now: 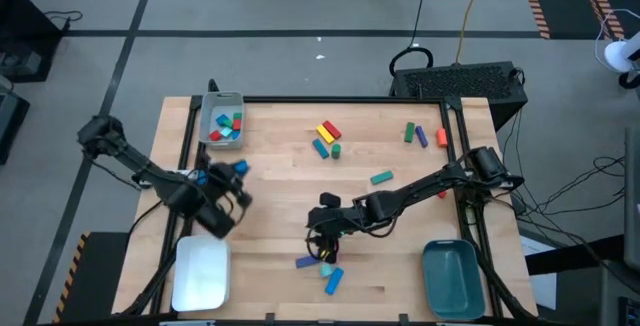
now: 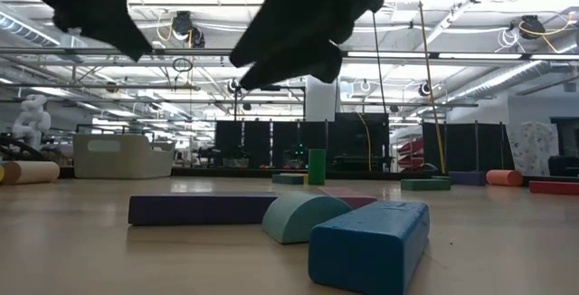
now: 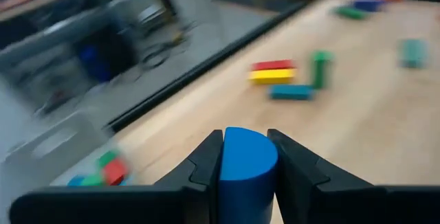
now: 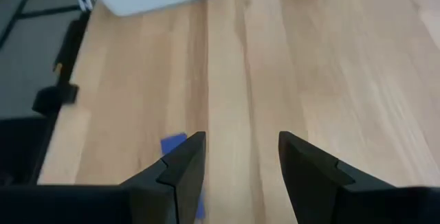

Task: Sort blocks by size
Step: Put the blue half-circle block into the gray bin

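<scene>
My left gripper point(image 1: 240, 169) is above the table's left part, just on the near side of the grey tray point(image 1: 222, 106), and is shut on a blue round-topped block point(image 3: 247, 161). My right gripper point(image 1: 320, 231) is open and empty above the table's near middle; its fingers point(image 4: 185, 159) stand over bare wood. Just nearer the front edge lie a purple bar point(image 1: 308, 262), a teal half-round block point(image 1: 326, 269) and a blue block point(image 1: 334, 282), flat on the table. They also show in the low view: the bar point(image 2: 199, 209), the teal block point(image 2: 303, 215), the blue block point(image 2: 366, 241). My left gripper pinches the blue block's round side between its two fingers. The end face point(image 3: 249, 145) shows between the fingertips. The block is lifted clear of the table.
The grey tray holds several small blocks point(image 1: 226, 126). A white tray point(image 1: 202, 271) stands at the near left, a teal tray point(image 1: 450, 276) at the near right. Red, yellow, blue and green blocks point(image 1: 328, 136) lie far middle, more blocks point(image 1: 422, 136) at the far right, and a green one point(image 1: 381, 177) mid-table.
</scene>
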### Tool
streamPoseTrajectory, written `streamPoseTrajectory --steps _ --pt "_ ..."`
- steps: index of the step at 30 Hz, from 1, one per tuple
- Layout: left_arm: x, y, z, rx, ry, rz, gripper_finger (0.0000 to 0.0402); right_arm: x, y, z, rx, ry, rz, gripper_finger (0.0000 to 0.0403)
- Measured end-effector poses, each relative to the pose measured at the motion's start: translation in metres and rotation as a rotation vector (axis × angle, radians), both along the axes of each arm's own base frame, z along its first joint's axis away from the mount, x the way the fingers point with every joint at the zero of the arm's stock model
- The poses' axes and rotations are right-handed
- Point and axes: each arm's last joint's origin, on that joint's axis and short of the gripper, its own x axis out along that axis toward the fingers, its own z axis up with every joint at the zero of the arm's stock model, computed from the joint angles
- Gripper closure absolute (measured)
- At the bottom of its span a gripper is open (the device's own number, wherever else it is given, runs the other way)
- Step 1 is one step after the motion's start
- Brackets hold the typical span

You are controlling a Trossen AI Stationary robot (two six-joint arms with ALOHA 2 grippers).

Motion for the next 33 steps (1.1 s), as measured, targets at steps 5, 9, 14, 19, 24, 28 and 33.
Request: streamPoseTrajectory --steps 5,9,14,19,24,28,33 --pt "-0.004 0.03 -0.001 -0.08 0.04 0.224 0.0306 -0.003 -0.002 -0.004 -0.03 0.047 0.011 0.0234" --pt "-0.001 0.049 -0.003 -0.141 0.081 0.353 0.0306 -0.003 -0.002 -0.004 -0.053 0.046 0.032 0.0234" --pt "0.0 0.075 -0.004 -0.171 0.137 0.494 0.0306 -0.002 -0.002 -0.003 -0.061 0.029 0.041 0.0234" --pt "-0.003 0.107 -0.006 -0.212 0.237 0.623 0.0306 -0.001 -0.002 -0.002 -0.059 0.018 0.041 0.0234" --pt "0.0 0.138 -0.007 -0.282 0.304 0.616 0.0306 -0.001 -0.002 -0.002 -0.048 0.019 0.032 0.0234" --pt "0.006 0.162 -0.005 -0.356 0.27 0.542 0.0305 -0.002 -0.002 -0.003 -0.033 0.036 0.017 0.0234" --pt "0.001 0.186 -0.004 -0.395 0.238 0.542 0.0305 -0.008 0.006 -0.006 -0.021 0.083 0.012 0.0234"
